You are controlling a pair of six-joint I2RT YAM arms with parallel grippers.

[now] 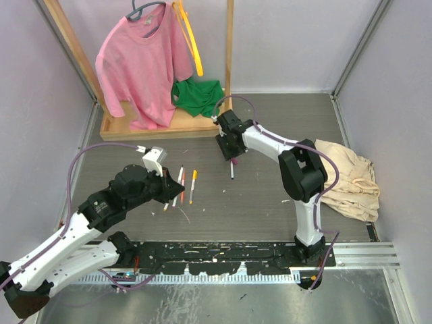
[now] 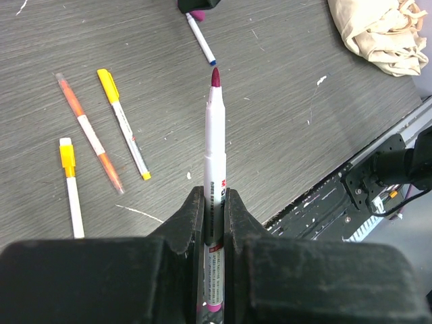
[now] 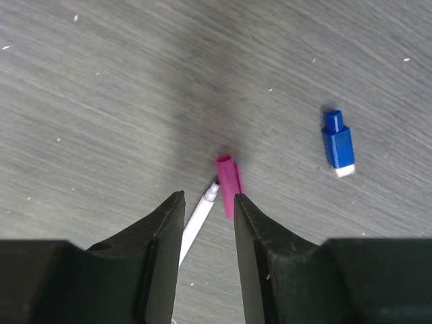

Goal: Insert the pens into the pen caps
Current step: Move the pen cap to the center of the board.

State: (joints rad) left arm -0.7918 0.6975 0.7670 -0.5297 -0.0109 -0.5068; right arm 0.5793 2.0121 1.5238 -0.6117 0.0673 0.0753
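Risk 1: the right gripper (image 3: 208,199) hangs low over the magenta cap (image 3: 229,177) with its fingers apart and nothing held. A white pen with a blue end (image 3: 198,217) lies just beside that cap, reaching in between the fingers. Closing here could pinch the pen along with the cap, or flick the cap, which lies on its side and would probably roll. Risk 2: the left gripper (image 2: 214,196) is clamped on the magenta-tipped pen (image 2: 214,128) low on the barrel. Most of the pen therefore projects past the fingers, and an off-axis push at the cap mouth could tilt it or slide it in the grip. Risk 3: the blue cap (image 3: 337,143) sits near the magenta one, so a colour mismatch is possible. Pose: the right arm reaches to about the middle of the tabletop (image 1: 270,223), wrist bent downward. The left arm stretches from the near left corner toward the centre, its pen pointing roughly at the right gripper. The orange pen (image 2: 91,135), yellow pen (image 2: 123,125) and second yellow pen (image 2: 71,196) lie left of centre, apart from both grippers.
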